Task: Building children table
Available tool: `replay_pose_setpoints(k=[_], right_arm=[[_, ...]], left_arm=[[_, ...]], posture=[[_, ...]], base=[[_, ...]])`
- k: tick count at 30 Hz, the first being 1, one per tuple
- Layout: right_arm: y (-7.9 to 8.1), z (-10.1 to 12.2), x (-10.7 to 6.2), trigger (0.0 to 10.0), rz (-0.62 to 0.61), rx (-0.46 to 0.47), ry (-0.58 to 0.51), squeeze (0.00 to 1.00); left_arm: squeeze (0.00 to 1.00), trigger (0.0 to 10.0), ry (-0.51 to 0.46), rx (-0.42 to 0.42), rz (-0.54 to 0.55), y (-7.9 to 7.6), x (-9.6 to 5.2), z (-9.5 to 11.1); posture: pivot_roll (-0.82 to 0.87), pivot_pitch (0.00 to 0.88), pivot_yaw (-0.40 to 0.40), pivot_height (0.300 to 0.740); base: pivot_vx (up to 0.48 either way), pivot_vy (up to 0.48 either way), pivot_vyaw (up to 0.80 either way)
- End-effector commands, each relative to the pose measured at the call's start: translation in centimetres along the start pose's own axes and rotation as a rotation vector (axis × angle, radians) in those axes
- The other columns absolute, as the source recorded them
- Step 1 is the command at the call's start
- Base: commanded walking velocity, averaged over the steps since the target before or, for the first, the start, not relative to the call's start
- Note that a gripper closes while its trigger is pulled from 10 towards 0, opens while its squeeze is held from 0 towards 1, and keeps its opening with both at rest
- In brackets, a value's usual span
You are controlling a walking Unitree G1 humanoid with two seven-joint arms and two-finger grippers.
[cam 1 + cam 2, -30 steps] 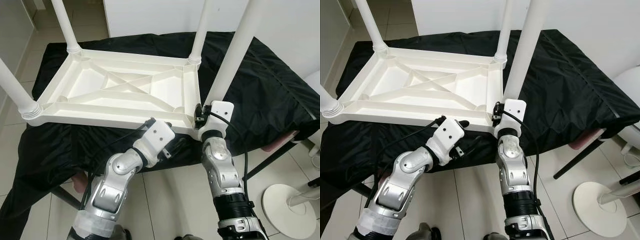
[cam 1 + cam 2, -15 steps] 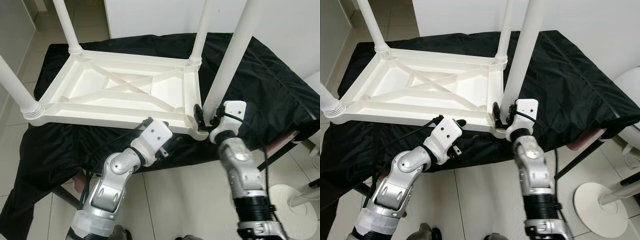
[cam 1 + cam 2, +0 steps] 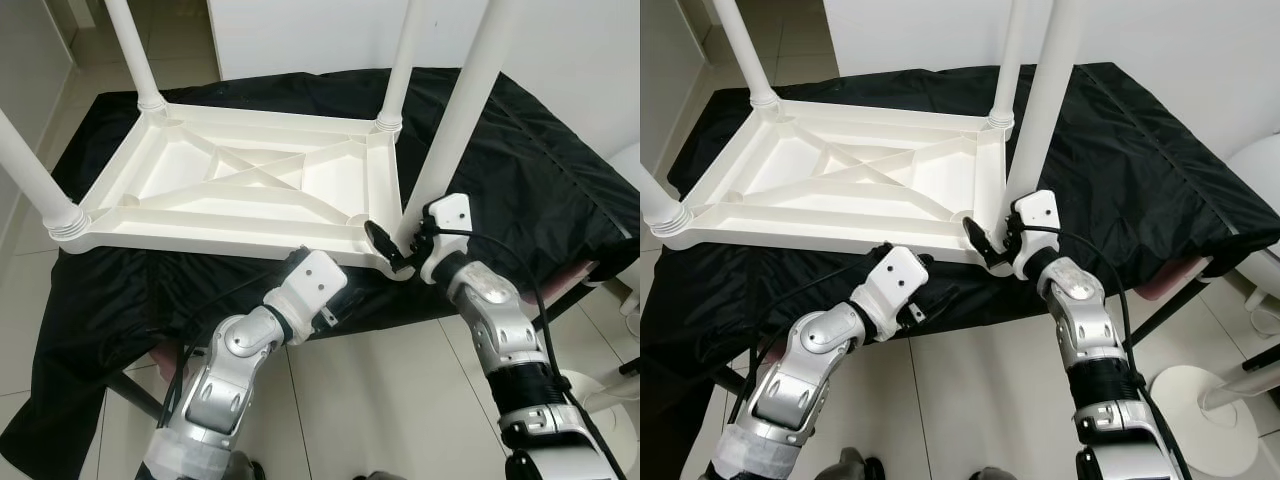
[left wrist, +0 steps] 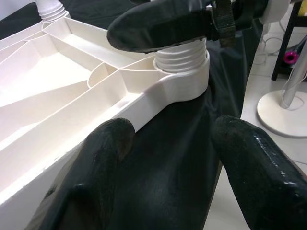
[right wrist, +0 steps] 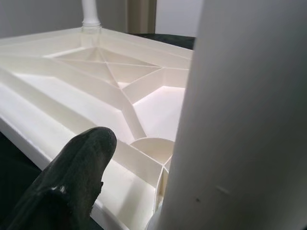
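Note:
The white children's table (image 3: 200,235) lies upside down on a black cloth, all of its legs pointing up. The near right leg (image 3: 455,120) stands in its threaded corner collar (image 4: 182,72). My right gripper (image 3: 400,238) is at that leg's base, open, astride it. One finger (image 5: 79,177) stands a little off the leg; the other is hidden behind it. My left gripper (image 4: 172,129) is open and holds nothing. It hangs over the cloth just before the table's front rim, pointing at the same corner.
The black cloth (image 3: 520,170) drapes over a low support and hangs over its front edge. A white round stand base (image 3: 585,400) sits on the tiled floor at the lower right. A white wall is behind.
My right forearm has swung out to the right and the wrist has turned, so one finger now reaches across the front of the leg's base. The left gripper has dropped slightly below the rim.

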State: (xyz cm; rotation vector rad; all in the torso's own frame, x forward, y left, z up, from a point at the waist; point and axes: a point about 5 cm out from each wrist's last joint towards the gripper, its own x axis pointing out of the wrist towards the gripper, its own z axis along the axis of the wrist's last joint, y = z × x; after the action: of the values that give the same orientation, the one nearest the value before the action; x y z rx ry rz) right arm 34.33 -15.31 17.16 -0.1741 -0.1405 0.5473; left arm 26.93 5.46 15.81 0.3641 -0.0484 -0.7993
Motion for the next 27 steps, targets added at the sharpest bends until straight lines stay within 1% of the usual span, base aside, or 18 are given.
replay_pose_setpoints(k=[1,2,3,4,8,10,12,14,16,19,20,22,24,25,26,27], right_arm=[[0.2,-0.1,0.2,10.0,0.033,-0.028,0.01,0.0],[0.1,-0.3,0.5,9.3,0.064,-0.045,0.027,0.0],[0.1,-0.3,0.5,9.3,0.064,-0.045,0.027,0.0],[-0.1,-0.5,0.7,0.0,0.084,-0.053,0.047,0.0],[-0.5,-1.1,0.6,0.0,0.108,-0.043,0.087,0.0],[-0.5,-1.1,0.6,0.0,0.108,-0.043,0.087,0.0],[-0.5,-1.6,0.2,0.0,0.116,-0.035,0.108,0.0],[-0.5,-1.6,0.2,0.0,0.116,-0.035,0.108,0.0],[-0.6,-2.0,-0.2,0.0,0.13,-0.034,0.105,0.0],[-0.9,-2.1,-0.3,0.0,0.11,-0.03,0.097,0.0],[-1.0,-2.2,-0.3,10.0,0.088,-0.018,0.1,0.0],[-1.2,-2.3,-0.2,10.0,0.02,0.003,0.106,0.0],[-1.2,-2.2,-0.1,10.0,-0.004,0.011,0.106,0.0],[-1.2,-2.2,0.0,10.0,-0.049,0.002,0.114,0.0],[-1.2,-2.2,0.0,10.0,-0.049,0.002,0.114,0.0],[-1.2,-2.2,0.0,10.0,-0.078,-0.006,0.118,0.0]], left_arm=[[0.0,10.0,0.018,0.008,0.081,0.1,0.0,-0.3],[0.0,10.0,0.018,0.013,0.086,0.2,0.0,-0.2],[0.0,10.0,0.018,0.013,0.086,0.2,0.0,-0.2],[0.0,10.0,0.016,0.019,0.091,0.2,0.0,-0.2],[0.0,10.0,0.014,0.027,0.1,0.1,-0.1,0.0],[0.0,10.0,0.014,0.027,0.1,0.1,-0.1,0.0],[0.0,10.0,0.016,0.034,0.11,0.1,-0.2,0.0],[0.0,10.0,0.016,0.034,0.11,0.1,-0.2,0.0],[0.0,10.0,0.016,0.031,0.118,0.1,-0.2,0.0],[0.0,10.0,0.011,0.021,0.119,0.1,-0.2,0.2],[0.0,10.0,0.013,0.026,0.122,0.1,-0.2,0.1],[0.0,10.0,0.017,0.03,0.129,0.3,-0.2,0.1],[0.0,10.0,0.018,0.031,0.132,0.3,-0.3,0.0],[0.0,10.0,0.018,0.03,0.133,0.3,-0.3,0.0],[0.0,10.0,0.018,0.03,0.133,0.3,-0.3,0.0],[0.0,10.0,0.019,0.029,0.134,0.3,-0.3,0.0]], posture=[[-0.08,0.051,0.013,0.74],[-0.07,0.054,0.012,0.74],[-0.07,0.054,0.012,0.74],[-0.07,0.058,0.008,0.74],[-0.06,0.065,0.001,0.74],[-0.06,0.065,0.001,0.74],[-0.06,0.072,-0.001,0.74],[-0.06,0.072,-0.001,0.74],[-0.07,0.079,0.0,0.74],[-0.07,0.084,0.0,0.74],[-0.06,0.085,0.0,0.74],[-0.07,0.09,0.0,0.74],[-0.07,0.091,0.0,0.74],[-0.07,0.093,-0.003,0.74],[-0.07,0.093,-0.003,0.74],[-0.07,0.094,-0.005,0.74]], base=[[0.0,0.0,0.0],[0.0,0.0,0.0],[0.0,0.0,0.0],[0.0,0.0,0.0],[0.0,0.0,0.0],[0.0,0.0,0.0],[0.0,0.0,0.0],[0.0,0.0,0.0],[0.0,0.0,0.0],[0.0,0.0,0.0],[0.0,0.0,0.0],[0.0,0.0,0.0],[0.0,0.0,0.0],[0.0,0.0,0.0],[0.0,0.0,0.0],[0.0,0.0,0.0]])
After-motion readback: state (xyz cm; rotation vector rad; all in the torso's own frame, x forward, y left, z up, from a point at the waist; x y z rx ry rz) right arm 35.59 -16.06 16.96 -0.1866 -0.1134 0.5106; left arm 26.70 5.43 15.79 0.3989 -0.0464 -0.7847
